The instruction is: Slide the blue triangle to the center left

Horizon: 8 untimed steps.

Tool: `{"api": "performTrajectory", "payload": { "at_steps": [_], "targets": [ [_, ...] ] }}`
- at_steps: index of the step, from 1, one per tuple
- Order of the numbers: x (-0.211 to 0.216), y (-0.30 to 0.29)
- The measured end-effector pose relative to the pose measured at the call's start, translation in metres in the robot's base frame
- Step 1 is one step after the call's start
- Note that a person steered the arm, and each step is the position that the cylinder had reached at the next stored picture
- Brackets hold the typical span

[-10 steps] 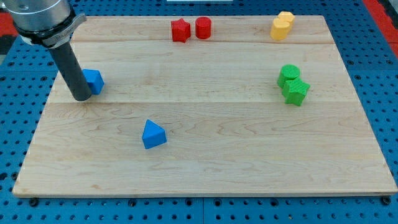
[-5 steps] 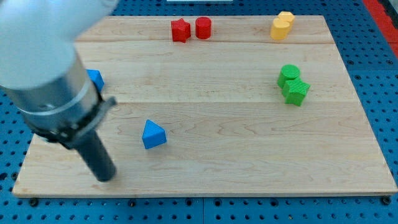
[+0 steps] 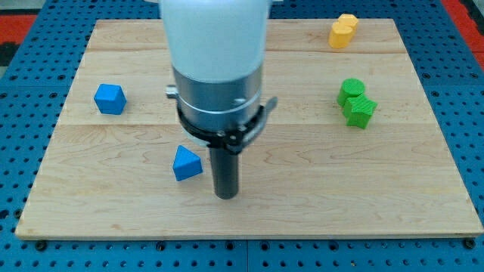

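The blue triangle [image 3: 187, 163] lies on the wooden board [image 3: 340, 189], left of the middle and toward the view's bottom. My tip [image 3: 226, 195] rests on the board just to the right of the triangle and a little below it, a small gap apart. The arm's wide body rises above it and hides the top middle of the board, so the red blocks do not show.
A blue cube-like block [image 3: 110, 99] sits at the centre left. Two yellow blocks [image 3: 342, 31] stand touching at the top right. Two green blocks [image 3: 356, 103] stand touching at the right.
My tip has swept from the board's left side, beside the blue cube, down to the bottom left and then right, passing under the triangle to its right side. The blocks have not moved.
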<state>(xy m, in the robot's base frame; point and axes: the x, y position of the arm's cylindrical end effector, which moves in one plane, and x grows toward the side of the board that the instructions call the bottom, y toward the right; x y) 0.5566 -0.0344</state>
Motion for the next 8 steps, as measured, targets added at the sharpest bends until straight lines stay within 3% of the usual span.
{"api": "performTrajectory", "payload": {
  "at_steps": [2,8],
  "targets": [
    [-0.011,-0.044],
    [-0.046,-0.040]
  ]
}}
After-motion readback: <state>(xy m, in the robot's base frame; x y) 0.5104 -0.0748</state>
